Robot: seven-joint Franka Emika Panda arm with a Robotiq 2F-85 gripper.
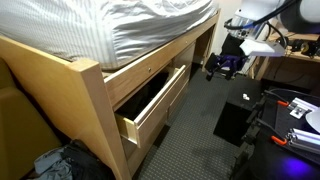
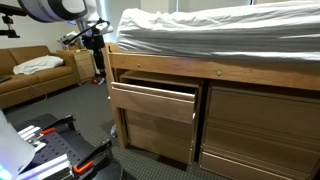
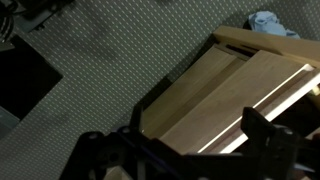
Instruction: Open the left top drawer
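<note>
left top drawer [image 2: 152, 100] pulled out; wrist view and an exterior view resolve gripper [image 3: 180, 140]: fingers spread, holding nothing.

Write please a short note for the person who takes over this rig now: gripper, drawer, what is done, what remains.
Gripper: open, empty, apart from the drawer.
Left top drawer: pulled well out of the bed frame, with its dark interior showing in an exterior view.
Done: nothing yet; the drawer looks open.
Left: moving the drawer. Pull further only if full extension is wanted.
</note>
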